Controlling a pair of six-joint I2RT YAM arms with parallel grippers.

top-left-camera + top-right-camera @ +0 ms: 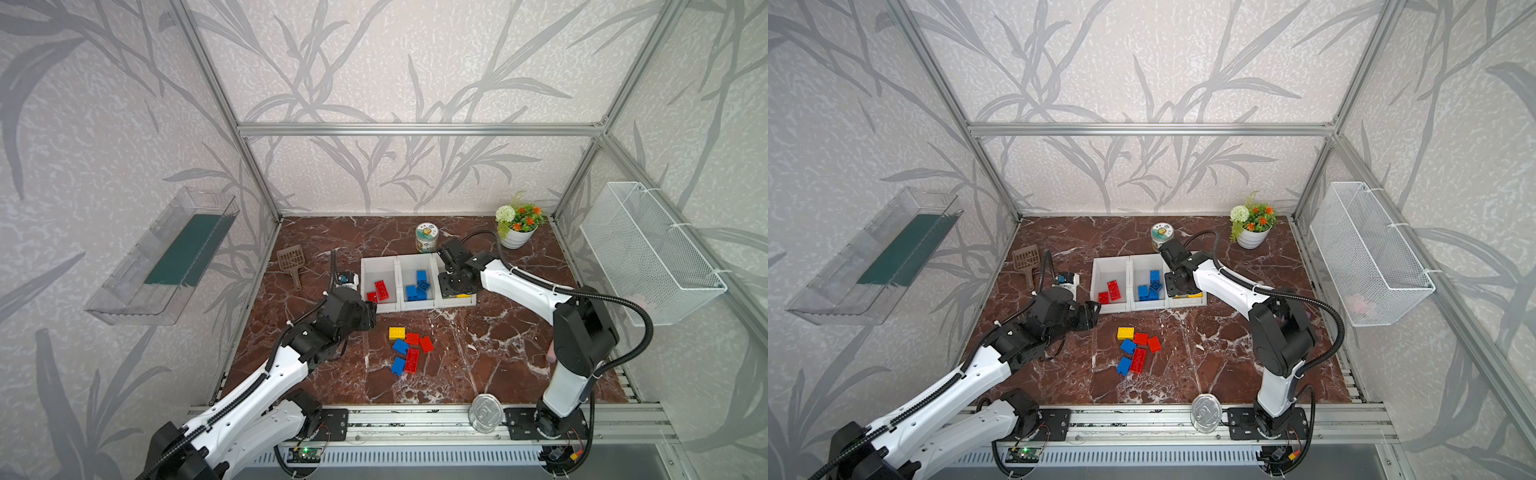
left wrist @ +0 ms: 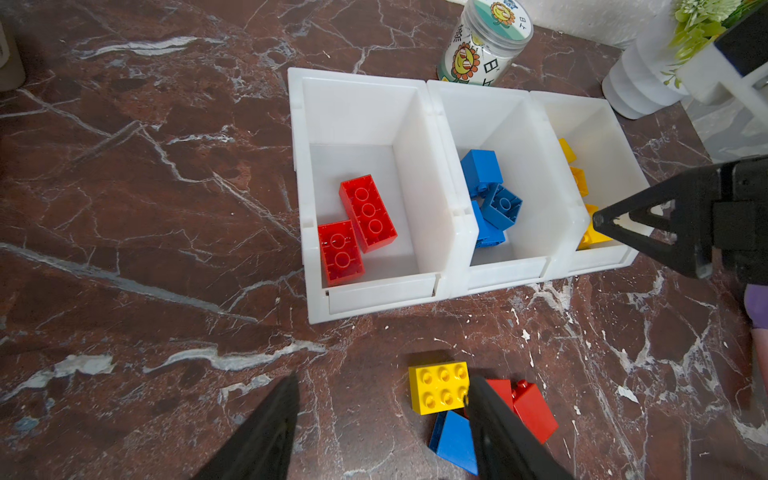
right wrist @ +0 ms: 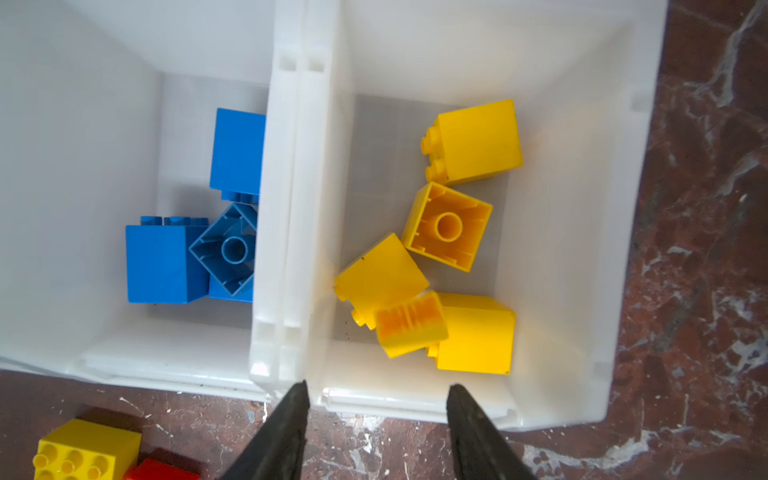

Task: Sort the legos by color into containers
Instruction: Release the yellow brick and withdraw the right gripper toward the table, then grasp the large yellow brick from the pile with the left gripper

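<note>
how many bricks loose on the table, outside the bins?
6, all in one cluster in front of the bins: one yellow brick, three red bricks, two blue bricks. Any underneath would be hidden.

Both top views: high, far, looking down on bins (image 1: 417, 306) | wrist views: close above bins, overlapping there.

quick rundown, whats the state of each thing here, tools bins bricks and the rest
left bin, holds two red bricks
middle bin, holds blue bricks only
right bin, holds five yellow bricks, one blurred
loose bricks, six unsorted on table: three red, two blue, one yellow
left tool, open, empty, by loose bricks
right tool, open, empty, above right bin
jar, upright, lid on
flower pot, upright
scoop, lying flat
</note>
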